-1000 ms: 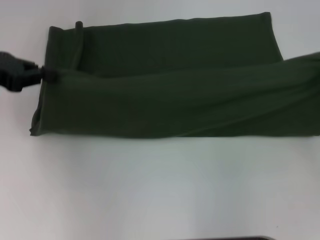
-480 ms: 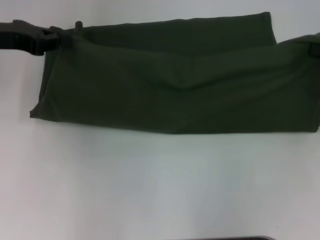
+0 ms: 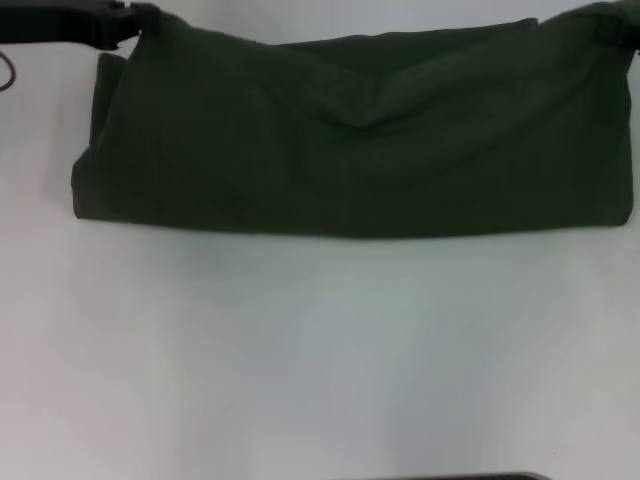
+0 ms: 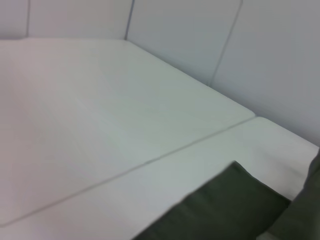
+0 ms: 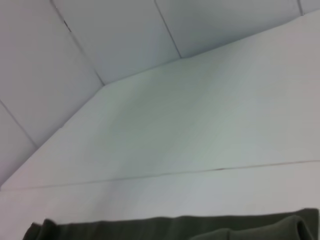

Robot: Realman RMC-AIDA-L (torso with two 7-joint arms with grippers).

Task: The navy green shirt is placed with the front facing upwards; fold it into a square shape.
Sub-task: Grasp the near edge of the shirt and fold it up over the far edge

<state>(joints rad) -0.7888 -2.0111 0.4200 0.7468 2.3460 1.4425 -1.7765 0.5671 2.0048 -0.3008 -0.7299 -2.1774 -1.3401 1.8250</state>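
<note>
Soft, light and limp, the navy green shirt [image 3: 350,140] lies as a long folded band across the far part of the white tabletop [image 3: 320,360], best held at its far corners, where the left end effector [image 3: 125,22] and right end effector [image 3: 612,25] appear clamped on it, nothing else nearby obstructing.

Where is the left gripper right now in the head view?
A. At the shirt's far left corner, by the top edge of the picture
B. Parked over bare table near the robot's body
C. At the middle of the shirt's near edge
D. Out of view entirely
A: the left gripper sits at the far left corner of the navy green shirt, pinching the raised cloth there, while the shirt's near edge lies free on the table.
</note>
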